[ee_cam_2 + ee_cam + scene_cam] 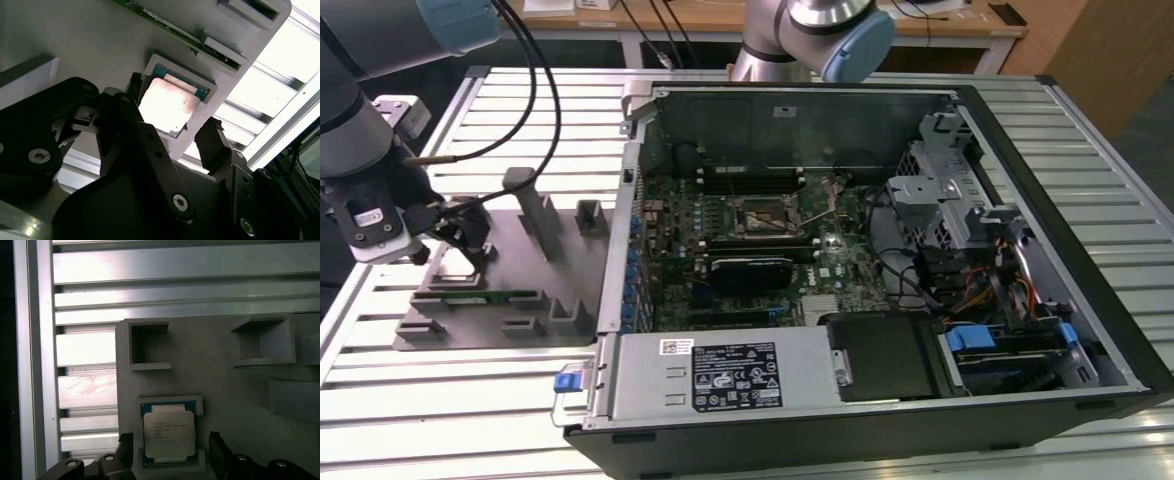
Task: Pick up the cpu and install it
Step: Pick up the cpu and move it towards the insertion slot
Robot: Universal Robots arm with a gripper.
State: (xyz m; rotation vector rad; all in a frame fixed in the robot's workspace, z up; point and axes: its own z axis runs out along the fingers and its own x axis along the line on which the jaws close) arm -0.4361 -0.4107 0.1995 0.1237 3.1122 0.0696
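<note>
The cpu [168,434] lies flat, silvery plate up, in a shallow square pocket of the grey fixture tray [220,380] in the first wrist view. The tool [170,440] is spread wide with nothing in its grasp. Its two dark fingers [126,445] stand one on each side of the pocket, outside its walls and clear of the chip. Two box-shaped pockets [147,347] stand further along the tray. The slatted aluminium worktop [85,350] runs beyond the tray's edge.

In the second wrist view the cpu [167,105] shows pale and square with a thin teal border, seated in the same pocket. The tool [171,105] straddles it, jaws parted, and one finger [212,140] is close beside the pocket's corner. A narrow green board [165,25], perhaps a memory stick, stands on edge in a slot of the tray [100,45].

In the exterior view the tray [480,330] rests on the worktop [454,400] at nine o'clock from the open computer case [1067,300], on the exterior view's left. The tool [460,240] hangs low over the tray's nine-o'clock side and covers the chip's pocket. Inside the case the motherboard [761,240] lies flat, and its black-framed socket [758,213] sits toward twelve o'clock of the board's middle, well apart from the tool.
</note>
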